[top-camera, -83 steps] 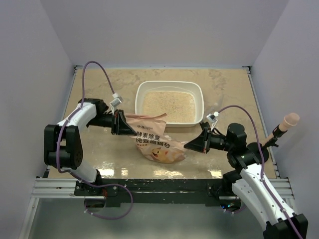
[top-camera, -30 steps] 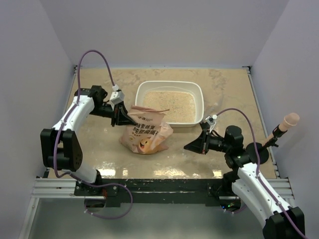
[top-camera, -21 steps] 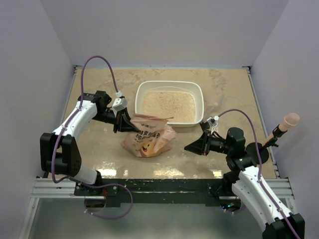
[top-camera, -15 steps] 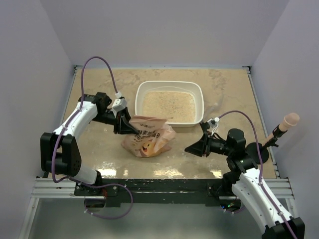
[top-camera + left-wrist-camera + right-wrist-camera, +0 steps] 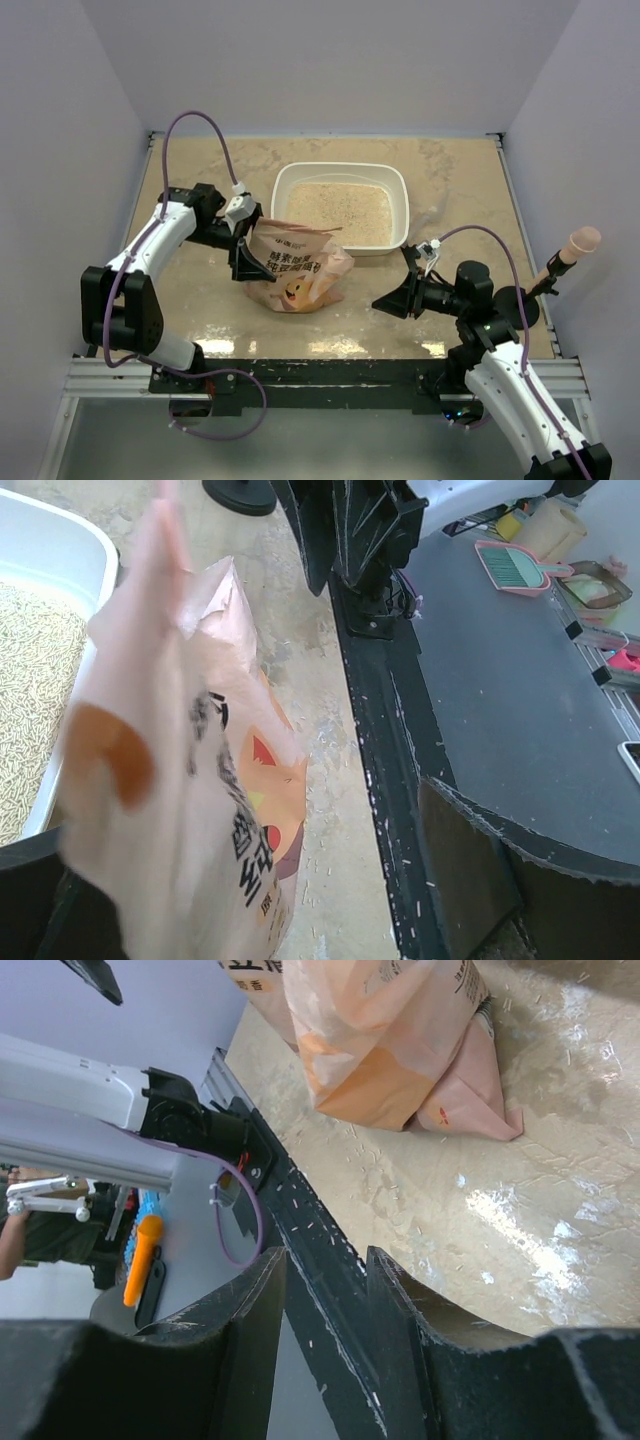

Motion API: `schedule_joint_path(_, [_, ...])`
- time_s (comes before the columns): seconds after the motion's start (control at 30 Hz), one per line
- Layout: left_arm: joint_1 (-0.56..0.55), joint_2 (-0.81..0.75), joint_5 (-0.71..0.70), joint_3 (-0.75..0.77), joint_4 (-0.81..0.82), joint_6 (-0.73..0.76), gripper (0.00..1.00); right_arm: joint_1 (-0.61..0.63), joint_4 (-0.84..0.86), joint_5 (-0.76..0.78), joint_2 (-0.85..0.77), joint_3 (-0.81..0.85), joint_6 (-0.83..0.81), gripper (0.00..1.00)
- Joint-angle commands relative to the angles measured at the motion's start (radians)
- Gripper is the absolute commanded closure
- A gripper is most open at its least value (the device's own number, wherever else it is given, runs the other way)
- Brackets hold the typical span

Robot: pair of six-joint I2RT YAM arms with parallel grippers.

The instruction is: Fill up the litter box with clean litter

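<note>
The left gripper (image 5: 243, 262) is open around the soft orange-pink printed bag (image 5: 295, 270) at its edge, just beside the white shallow plastic litter box (image 5: 340, 167) holding pale beige clean litter (image 5: 340, 212). The right gripper (image 5: 383, 300) stands spread and empty. The bag looks floppy and bottom-heavy, so a hold low down would likely steady it.

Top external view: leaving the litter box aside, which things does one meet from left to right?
Left pincer → orange-pink printed bag → right pincer → peach-tipped stick.
</note>
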Motion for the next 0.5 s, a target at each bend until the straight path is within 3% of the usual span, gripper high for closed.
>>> schedule_joint_path(0.0, [0.010,-0.011,0.254,0.103,0.011,-0.053,0.00,-0.002,-0.003,0.004,0.008,0.024,-0.034,0.57])
schedule_joint_path(0.23, [0.151,0.000,0.254,0.107,0.012,-0.093,0.00,-0.001,0.009,0.004,0.006,0.004,-0.031,0.56])
schedule_joint_path(0.33, [0.151,-0.050,0.254,0.086,0.012,-0.037,0.00,-0.002,0.006,0.006,0.011,0.006,-0.039,0.56])
schedule_joint_path(0.47, [0.151,-0.196,0.255,0.006,0.015,0.153,0.00,-0.001,0.009,0.007,0.017,0.001,-0.043,0.55])
